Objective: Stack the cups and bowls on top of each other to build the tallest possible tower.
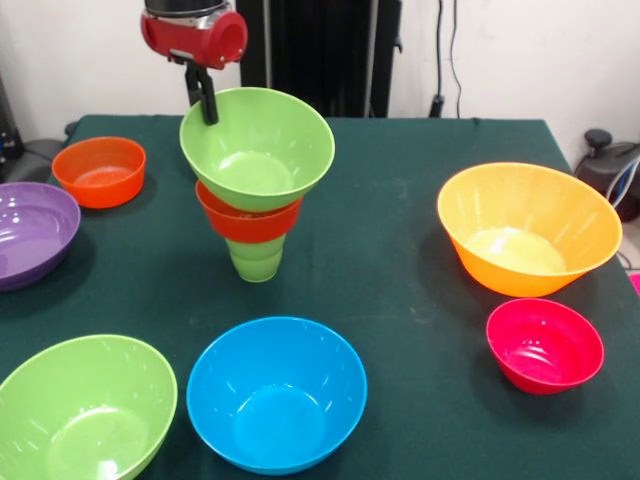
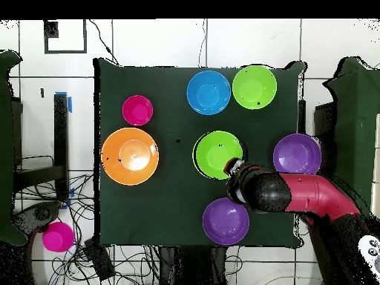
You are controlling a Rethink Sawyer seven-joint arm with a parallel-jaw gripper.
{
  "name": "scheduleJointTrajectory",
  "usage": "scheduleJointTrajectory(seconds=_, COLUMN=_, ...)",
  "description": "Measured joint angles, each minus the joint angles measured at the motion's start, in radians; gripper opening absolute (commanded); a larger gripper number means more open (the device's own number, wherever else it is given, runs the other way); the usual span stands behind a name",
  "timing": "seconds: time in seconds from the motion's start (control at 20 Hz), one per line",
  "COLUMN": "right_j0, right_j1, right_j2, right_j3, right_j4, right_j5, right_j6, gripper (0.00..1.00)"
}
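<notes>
The tower stands mid-table: a light-green cup (image 1: 256, 258) at the bottom, a small orange-red bowl (image 1: 247, 222) in it, and a lime-green bowl (image 1: 257, 150) on top, which also shows in the overhead view (image 2: 217, 154). My gripper (image 1: 207, 100) is at the far-left rim of that top bowl and shows in the overhead view (image 2: 236, 169) at the bowl's lower-right edge. Loose bowls lie around the tower: blue (image 1: 276, 392), lime-green (image 1: 85, 410), purple (image 1: 30, 232), small orange-red (image 1: 98, 170), large orange (image 1: 528, 228) and pink-red (image 1: 545, 345).
A second purple bowl (image 2: 225, 220) sits near the robot's side of the table, beside the arm (image 2: 297, 194). A pink bowl (image 2: 57, 237) lies off the table on the floor among cables. The green table (image 1: 400, 260) has open cloth between the tower and the orange bowl.
</notes>
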Motion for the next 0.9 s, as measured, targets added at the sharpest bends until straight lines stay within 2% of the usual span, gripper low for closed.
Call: scheduleJointTrajectory(seconds=0.9, right_j0=0.0, right_j1=0.052, right_j2=0.0, right_j3=-0.033, right_j4=0.0, right_j5=0.0, right_j6=0.0, gripper=0.0)
